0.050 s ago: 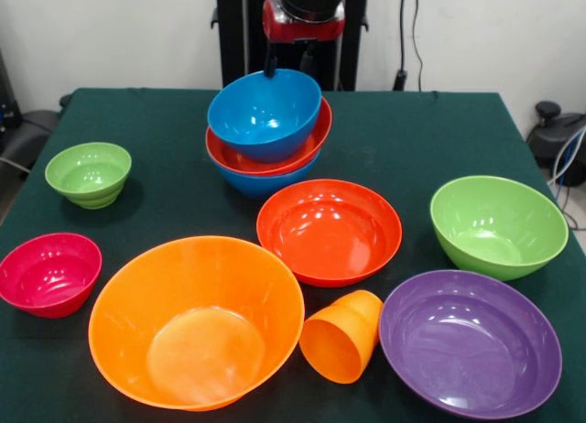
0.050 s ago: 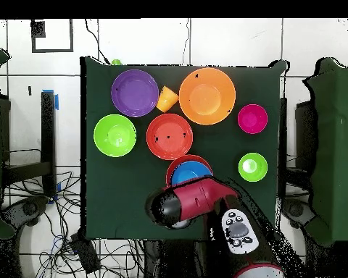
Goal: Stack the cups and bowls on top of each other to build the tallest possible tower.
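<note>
The pincer (image 1: 275,64) hangs at the far rim of the top blue bowl (image 1: 264,112); one tip shows inside that rim, the other is hidden behind it, so its grip cannot be told. This tilted bowl rests on a red-orange bowl (image 1: 240,159) nested in a mostly hidden blue one (image 1: 252,185), forming the tower. Around it on the green desk (image 1: 165,121) sit glossy round plastic bowls, and a tapered orange cup (image 1: 341,336) lies tipped on its side.

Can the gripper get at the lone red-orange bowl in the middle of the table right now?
Probably yes. The red-orange bowl sits open-side up with nothing in it, just in front of the stack the gripper hangs over; nothing stands between them.
</note>
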